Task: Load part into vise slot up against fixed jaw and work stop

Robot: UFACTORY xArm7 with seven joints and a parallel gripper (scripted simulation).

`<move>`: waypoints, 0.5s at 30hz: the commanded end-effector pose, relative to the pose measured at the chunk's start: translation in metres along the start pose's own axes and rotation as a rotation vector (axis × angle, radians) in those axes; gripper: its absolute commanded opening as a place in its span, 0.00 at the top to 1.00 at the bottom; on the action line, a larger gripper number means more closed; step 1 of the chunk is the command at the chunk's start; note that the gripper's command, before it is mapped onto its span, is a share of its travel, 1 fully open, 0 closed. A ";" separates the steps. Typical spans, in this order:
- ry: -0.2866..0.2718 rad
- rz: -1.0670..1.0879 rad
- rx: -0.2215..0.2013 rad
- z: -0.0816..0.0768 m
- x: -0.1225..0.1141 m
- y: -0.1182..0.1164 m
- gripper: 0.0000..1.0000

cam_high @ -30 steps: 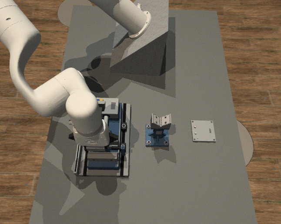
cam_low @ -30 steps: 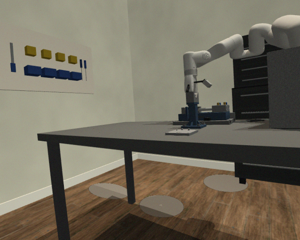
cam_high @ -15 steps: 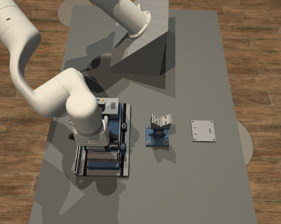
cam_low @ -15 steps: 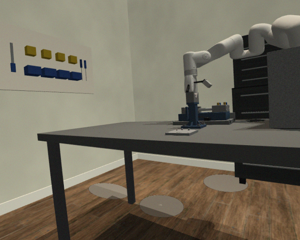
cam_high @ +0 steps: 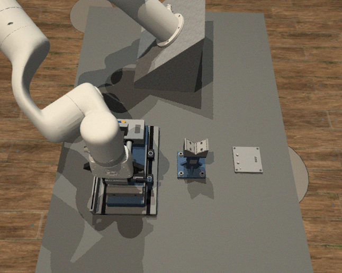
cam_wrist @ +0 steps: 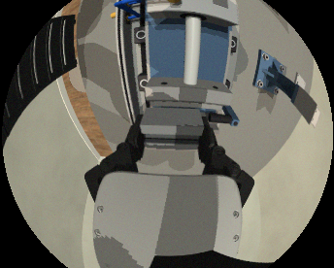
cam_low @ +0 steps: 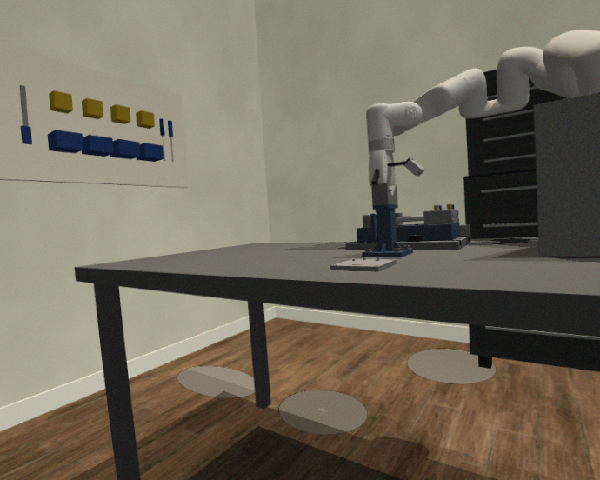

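Note:
In the wrist view my gripper (cam_wrist: 172, 124) is shut on the part (cam_wrist: 172, 133), a grey block held by its two ends between the two dark fingers. It hangs over the open vise (cam_high: 126, 167), at the gap between the jaws. The air cylinder's rod (cam_wrist: 191, 51) and the moving jaw lie beyond the part. The fixed jaw (cam_high: 124, 190) is at the near end. The work stop (cam_wrist: 220, 115), a short black rod, points in from the right, close to the part's end. I cannot tell whether the part touches the low bars. In the top view my wrist (cam_high: 108, 162) hides the part.
The V-block (cam_high: 196, 147) stands on its blue base right of the vise. The infeed plate (cam_high: 246, 159) lies bare further right. A large grey wedge block (cam_high: 175, 51) stands at the back of the table. Dark drawers (cam_low: 500, 164) stand behind the table.

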State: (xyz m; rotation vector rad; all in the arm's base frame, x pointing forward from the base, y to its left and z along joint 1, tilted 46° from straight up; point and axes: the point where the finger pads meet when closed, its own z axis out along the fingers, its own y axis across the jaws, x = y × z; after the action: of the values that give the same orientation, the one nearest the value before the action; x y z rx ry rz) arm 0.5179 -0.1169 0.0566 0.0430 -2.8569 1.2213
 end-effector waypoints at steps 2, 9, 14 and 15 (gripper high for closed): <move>-0.005 0.000 -0.001 -0.002 -0.001 0.001 1.00; -0.005 0.000 -0.001 -0.002 -0.002 0.001 1.00; -0.005 0.000 -0.001 -0.001 -0.002 0.001 1.00; -0.005 0.000 -0.001 0.000 -0.002 0.001 1.00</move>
State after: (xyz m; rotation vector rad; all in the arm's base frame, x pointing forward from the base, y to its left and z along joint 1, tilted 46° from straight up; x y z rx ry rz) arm 0.5179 -0.1180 0.0556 0.0429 -2.8569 1.2213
